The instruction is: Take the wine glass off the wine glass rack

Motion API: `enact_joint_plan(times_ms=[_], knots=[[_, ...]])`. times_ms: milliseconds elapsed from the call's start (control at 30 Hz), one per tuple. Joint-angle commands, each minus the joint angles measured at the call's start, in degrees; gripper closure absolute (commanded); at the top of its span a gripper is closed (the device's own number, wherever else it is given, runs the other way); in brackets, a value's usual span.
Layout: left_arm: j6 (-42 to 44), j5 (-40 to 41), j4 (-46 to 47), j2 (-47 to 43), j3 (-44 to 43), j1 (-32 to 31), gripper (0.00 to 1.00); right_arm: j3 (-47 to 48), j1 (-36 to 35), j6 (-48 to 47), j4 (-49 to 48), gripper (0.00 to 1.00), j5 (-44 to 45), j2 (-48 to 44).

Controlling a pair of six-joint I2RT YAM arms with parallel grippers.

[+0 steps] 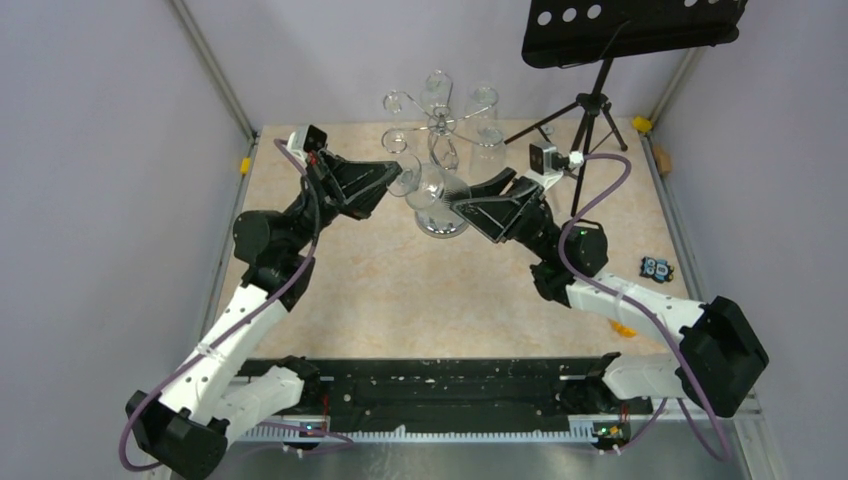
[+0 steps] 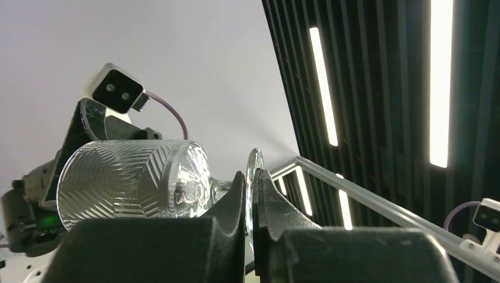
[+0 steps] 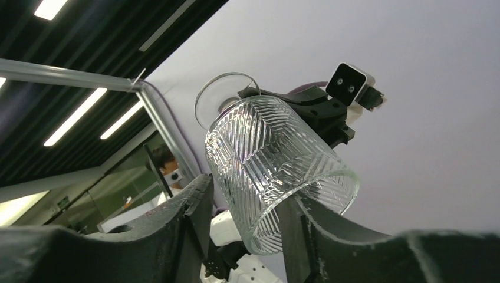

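Observation:
The chrome wine glass rack [image 1: 437,123] stands at the back middle of the table on its round base [image 1: 443,226]. A ribbed wine glass [image 1: 432,190] lies sideways in the air in front of the rack's stem, between both grippers. My left gripper [image 1: 402,170] is shut on the glass's thin round foot [image 2: 255,162]; the bowl [image 2: 127,183] points away to the left in the left wrist view. My right gripper [image 1: 458,203] is open around the bowl's rim [image 3: 277,177]. One finger [image 3: 298,233] is at the wall, the other [image 3: 194,215] stands apart from it.
Other glasses [image 1: 485,115] hang on the rack's curled arms. A black tripod music stand [image 1: 630,30] stands at the back right. A small blue object [image 1: 657,267] and an orange one [image 1: 622,328] lie near the right arm. Metal frame posts line the table's sides.

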State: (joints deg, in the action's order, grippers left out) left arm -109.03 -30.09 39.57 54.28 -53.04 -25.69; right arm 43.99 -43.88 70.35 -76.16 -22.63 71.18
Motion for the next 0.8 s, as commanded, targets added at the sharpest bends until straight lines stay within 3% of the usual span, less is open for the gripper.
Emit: enact_joint_plan(times_ms=[0, 200, 333, 400, 567, 667, 767], knots=[[-1.0, 2.3, 8.0, 0.6, -1.2, -1.1, 1.00, 2.2, -0.9, 3.6, -15.2, 0.58, -1.2, 1.5], [-0.2, 4.3, 8.7, 0.4, -0.5, -1.4, 1.00, 2.7, -0.9, 5.2, -18.4, 0.75, -1.1, 2.8], [0.7, 4.8, 8.6, 0.0, -0.1, -1.4, 0.99, 2.8, -0.9, 4.7, -17.5, 0.92, -1.0, 2.6], [1.7, 4.8, 8.4, -0.3, -0.3, -1.4, 0.89, 2.9, -0.9, 4.6, -16.6, 1.00, -0.8, 2.3], [5.2, 5.5, 7.3, -1.6, -0.6, -1.4, 0.56, 2.9, -0.9, 2.9, -12.7, 1.00, -0.3, 0.7], [9.7, 6.9, 4.0, -3.4, -0.5, -1.3, 0.41, 2.7, -0.9, 0.9, -8.7, 1.00, -0.2, -1.3], [17.8, 8.1, -0.5, -5.8, -0.5, -1.3, 0.34, 2.4, -0.9, -1.7, -4.5, 1.00, -0.7, -3.8]])
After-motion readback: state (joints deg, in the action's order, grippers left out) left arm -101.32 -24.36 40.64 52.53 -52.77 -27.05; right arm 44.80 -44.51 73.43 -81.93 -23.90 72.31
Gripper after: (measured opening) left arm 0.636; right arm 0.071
